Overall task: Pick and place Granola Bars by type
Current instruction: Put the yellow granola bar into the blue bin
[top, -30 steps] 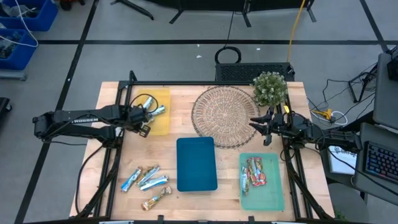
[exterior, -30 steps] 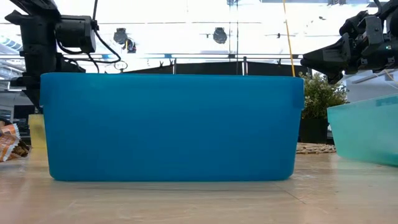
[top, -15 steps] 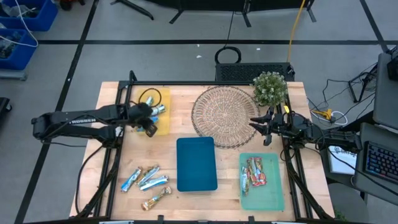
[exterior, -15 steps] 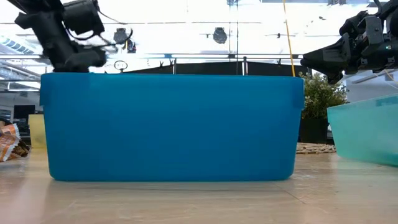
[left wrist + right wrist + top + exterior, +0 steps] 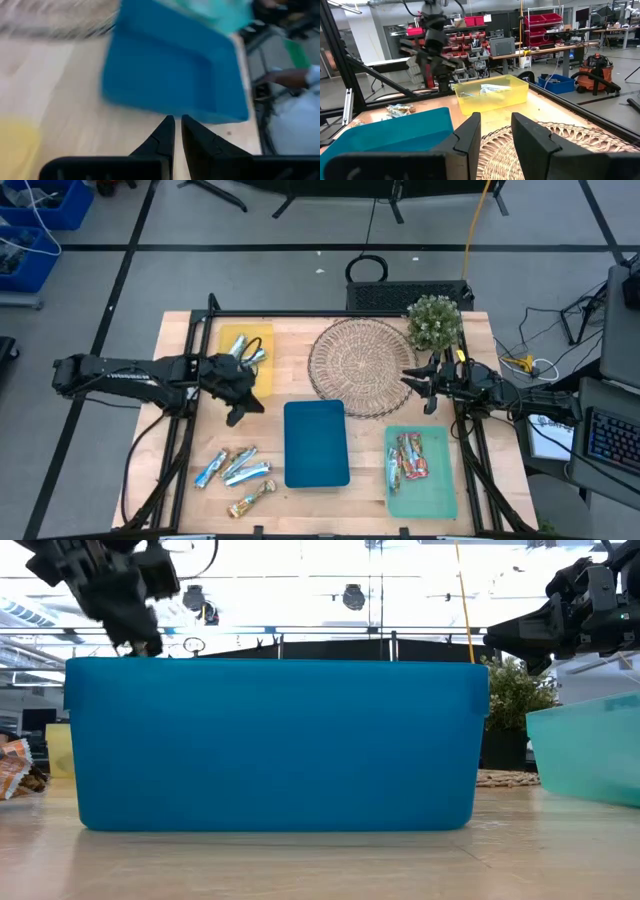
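Blue-and-silver granola bars (image 5: 250,356) lie in the yellow tray (image 5: 262,380) at the far left, also seen as granola bars (image 5: 492,89) in the right wrist view. Red/orange bars (image 5: 410,457) lie in the teal tray (image 5: 440,495). Several loose bars (image 5: 235,465) and a tan/gold one (image 5: 250,499) rest on the table near the left front. My left gripper (image 5: 240,402) hovers shut and holding nothing over bare wood between the yellow tray and the blue tray (image 5: 316,443); its fingers (image 5: 165,135) point at the blue tray (image 5: 170,75). My right gripper (image 5: 420,385) waits open at the wicker mat's right edge.
A round wicker mat (image 5: 360,365) and a small potted plant (image 5: 433,321) stand at the far side. The blue tray (image 5: 275,740) fills the low view, with the teal tray (image 5: 590,755) to its right. Bare wood shows between the trays.
My left gripper has drawn away from above the yellow tray toward the table's near edge and turned to face the blue tray. The blue-and-silver bars stay lying in the yellow tray.
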